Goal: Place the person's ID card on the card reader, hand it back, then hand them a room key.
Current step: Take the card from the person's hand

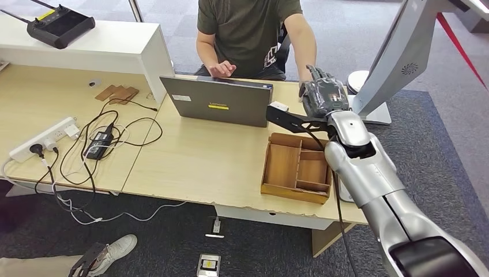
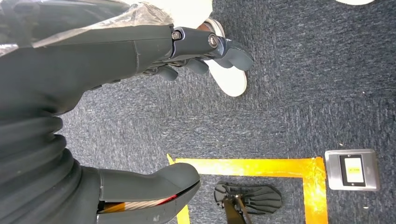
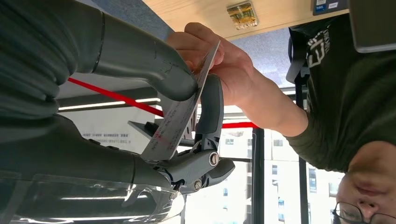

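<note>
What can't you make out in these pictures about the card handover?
- Card print: right wrist view, seen nearly edge-on, too blurred to read.
- Card in the head view: hidden behind the right hand.
- Card reader: none can be picked out on the desk.
- Tray contents: the right arm covers its far right corner.

An office reception corner: a light wooden desk (image 1: 196, 156) carries a grey laptop (image 1: 222, 107), a power strip (image 1: 43, 138) with tangled cables and a wooden organiser tray (image 1: 294, 167), on dark blue carpet (image 1: 444, 150).
</note>
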